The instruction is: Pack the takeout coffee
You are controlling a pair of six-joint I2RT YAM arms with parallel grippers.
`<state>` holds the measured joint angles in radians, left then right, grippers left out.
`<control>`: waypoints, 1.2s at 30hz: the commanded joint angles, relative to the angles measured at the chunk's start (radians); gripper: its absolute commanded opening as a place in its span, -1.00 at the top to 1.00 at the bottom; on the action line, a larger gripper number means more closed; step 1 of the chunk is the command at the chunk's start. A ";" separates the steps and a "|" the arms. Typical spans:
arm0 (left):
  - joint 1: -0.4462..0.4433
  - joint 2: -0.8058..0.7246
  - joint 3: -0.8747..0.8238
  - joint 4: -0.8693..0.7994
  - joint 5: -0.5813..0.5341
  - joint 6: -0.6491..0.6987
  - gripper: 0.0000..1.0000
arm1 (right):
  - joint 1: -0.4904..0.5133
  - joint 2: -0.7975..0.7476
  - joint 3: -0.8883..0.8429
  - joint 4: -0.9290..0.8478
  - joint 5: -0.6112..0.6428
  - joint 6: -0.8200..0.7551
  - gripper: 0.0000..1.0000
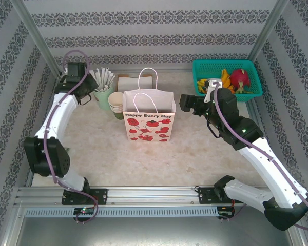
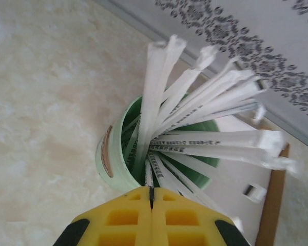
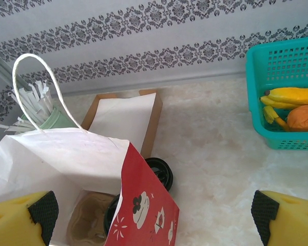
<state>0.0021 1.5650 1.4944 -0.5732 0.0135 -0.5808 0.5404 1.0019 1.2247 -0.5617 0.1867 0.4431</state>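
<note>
Pinching 1 straw (image 2: 148, 177) in 1 mint cup (image 2: 113, 164), left fingers (image 2: 123, 220) closed; right fingers (image 3: 290, 220) wide above 1 bag (image 3: 66, 154).

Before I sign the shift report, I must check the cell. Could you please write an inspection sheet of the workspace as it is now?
Surface: pale marble-look table, no spill seen.
Job's things: stack of nested paper cups, no lid on it, beside the paper bag; the bag is upright and open.
Clutter: mint cup of wrapped straws, brown tray of white paper, loose black lid, teal basket with fruit.
Grippers: left gripper shut, seemingly on one wrapped straw; right gripper open near the bag's top.
Cables: purple cable along each arm.
Surroundings: patterned walls, metal frame post.
</note>
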 commanded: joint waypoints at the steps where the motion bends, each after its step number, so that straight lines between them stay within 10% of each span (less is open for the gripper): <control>1: 0.007 -0.094 0.091 -0.167 -0.009 0.138 1.00 | -0.009 0.006 0.005 0.044 0.006 0.004 -0.96; 13: -0.033 -0.366 0.276 -0.441 0.147 0.254 1.00 | -0.013 0.111 0.044 0.090 -0.074 0.005 -0.96; 25: -0.033 -0.468 0.336 -0.470 0.568 0.263 1.00 | -0.019 0.159 0.074 0.077 -0.045 0.037 -0.96; 36: -0.093 -0.352 0.300 -0.475 0.504 0.399 1.00 | -0.019 0.144 0.064 0.062 -0.027 0.057 -0.96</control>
<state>-0.0582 1.1957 1.7954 -1.0191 0.5545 -0.2497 0.5316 1.1629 1.2766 -0.5014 0.1307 0.4767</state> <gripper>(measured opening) 0.049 0.980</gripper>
